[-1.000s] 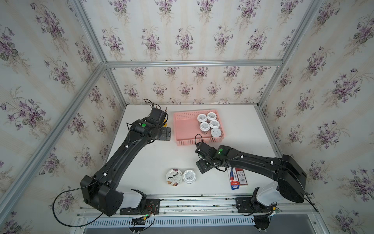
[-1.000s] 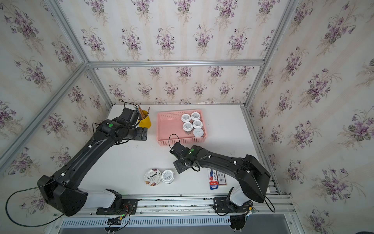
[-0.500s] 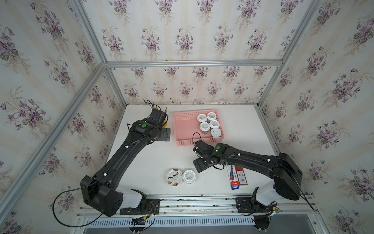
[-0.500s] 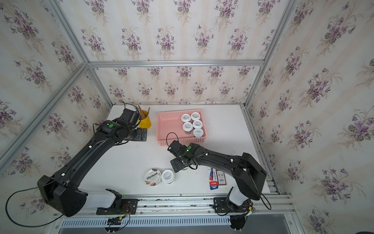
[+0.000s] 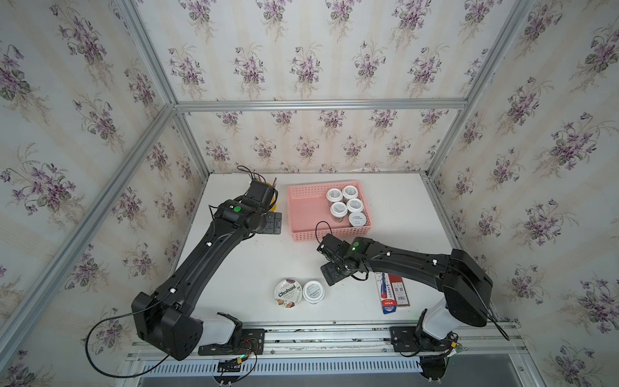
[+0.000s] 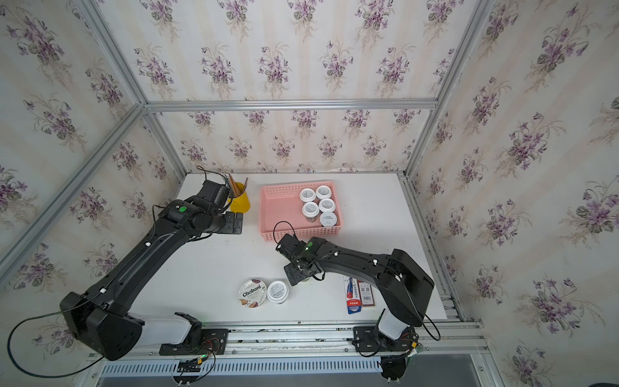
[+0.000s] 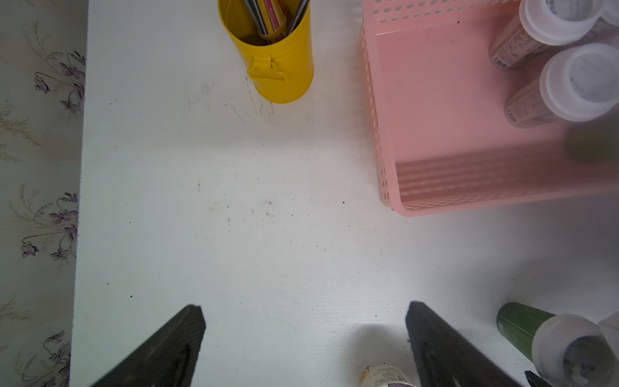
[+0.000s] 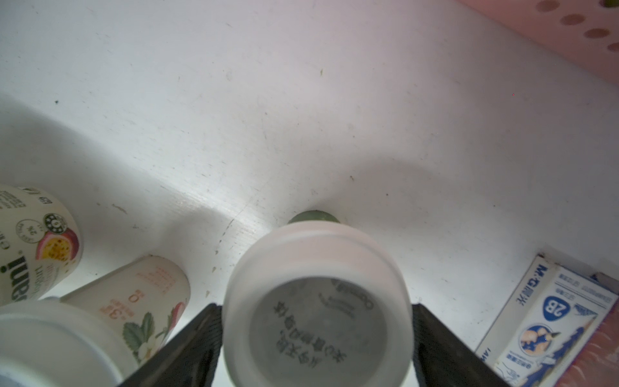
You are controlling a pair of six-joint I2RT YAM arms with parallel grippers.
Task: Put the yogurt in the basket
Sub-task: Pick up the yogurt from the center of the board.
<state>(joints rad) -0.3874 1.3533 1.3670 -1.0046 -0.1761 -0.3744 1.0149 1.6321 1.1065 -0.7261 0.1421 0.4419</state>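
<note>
Listing your stock as it stands.

Item: green-sided yogurt cup (image 8: 315, 264), upright on the white tabletop (image 5: 254, 264), near the front wall of the basket (image 5: 292, 217). It has a cloudy plastic overcap, wider than the tapered body. Your right claw (image 8: 315, 311) is spread wide astride it and squeezes nothing. The close view hides whether a pad brushes the cap.

Handling, as a judgement: light, thin-walled and smooth. Take it on the body below the cap, firmly but gently. The walls would likely dent, and the cap could pop off.

Item: Chobani cup (image 5: 288, 293), wider, with a flat printed lid. It touches a white-lidded cup (image 5: 313, 292) near the front edge. Both have yet to go in.

Item: five white-lidded cups (image 5: 339, 209), clustered in the basket toward the right arm's side. The basket is rigid pink plastic with perforated walls.

Your left claw (image 7: 304, 345) hangs open and empty near the yellow pencil cup (image 7: 271, 63).
</note>
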